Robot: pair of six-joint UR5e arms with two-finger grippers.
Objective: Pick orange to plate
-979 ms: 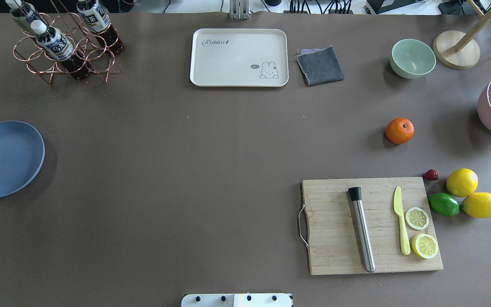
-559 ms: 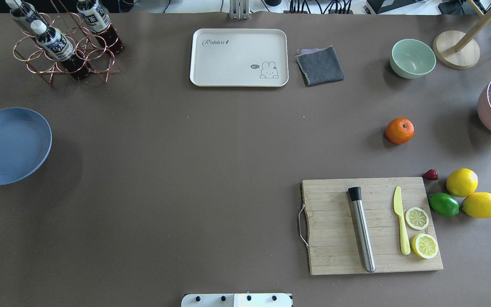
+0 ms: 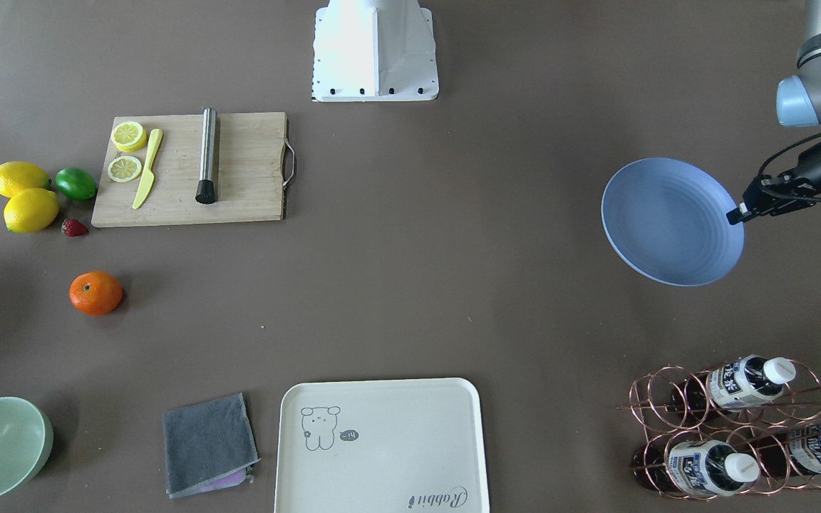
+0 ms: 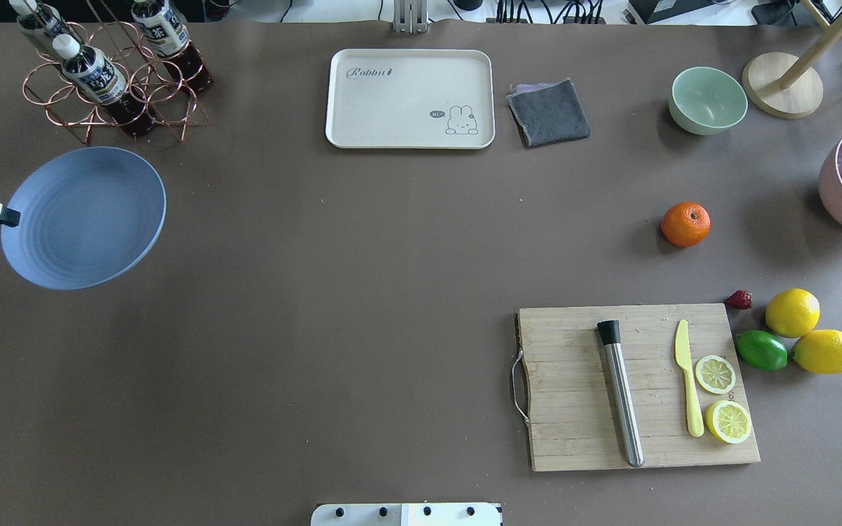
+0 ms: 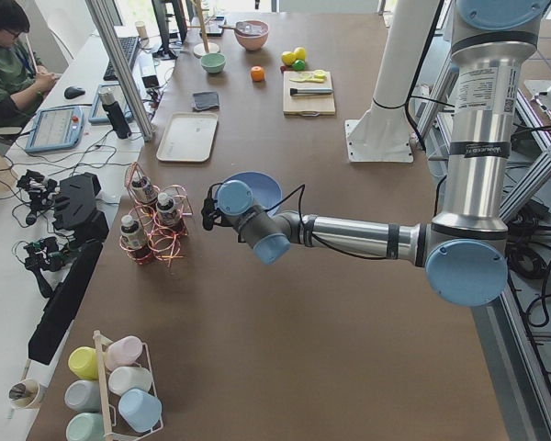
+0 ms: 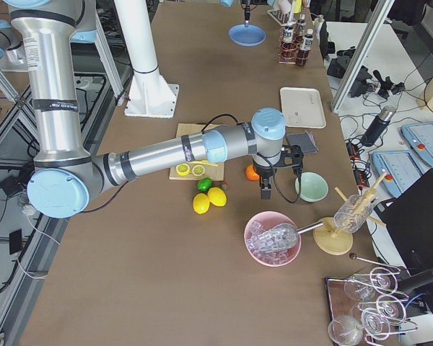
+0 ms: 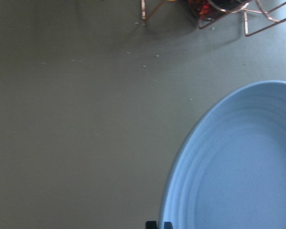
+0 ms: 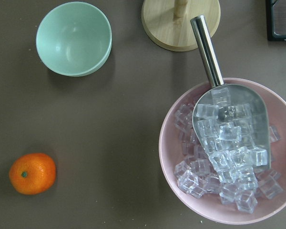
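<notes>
The orange (image 4: 685,223) lies on the table close by the right gripper (image 6: 265,193), whose jaws are open, well apart from the blue plate (image 4: 85,217) that the left gripper (image 4: 4,216) holds pinched by its rim.

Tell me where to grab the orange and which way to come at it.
Pinch the orange across its widest middle, coming straight down from above. It is round and sits alone on bare table with its stem dot roughly up, so any finger direction probably works; the strawberry and bowl lie well apart.
</notes>
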